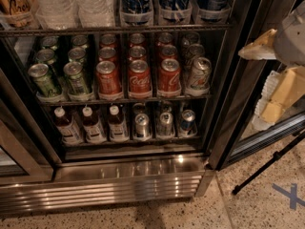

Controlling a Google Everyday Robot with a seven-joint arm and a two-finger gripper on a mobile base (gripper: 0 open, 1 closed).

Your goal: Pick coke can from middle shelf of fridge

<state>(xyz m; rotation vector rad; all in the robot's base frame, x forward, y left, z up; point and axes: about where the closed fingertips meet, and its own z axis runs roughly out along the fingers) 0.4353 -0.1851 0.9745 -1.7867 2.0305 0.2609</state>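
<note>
Coke can stands front row, centre red lane, on the middle shelf of the fridge. Red cans sit close on both sides, green cans to the left and a silver can to the right. My read: moderate weight if full, with a thin wall that dents under a hard squeeze, and probably cold and slick. I'd pinch mid-body from the front with gentle force, though side gaps look tight. Gripper hangs outside, right of the frame, well apart from the can, spread wide, holding nothing.
</note>
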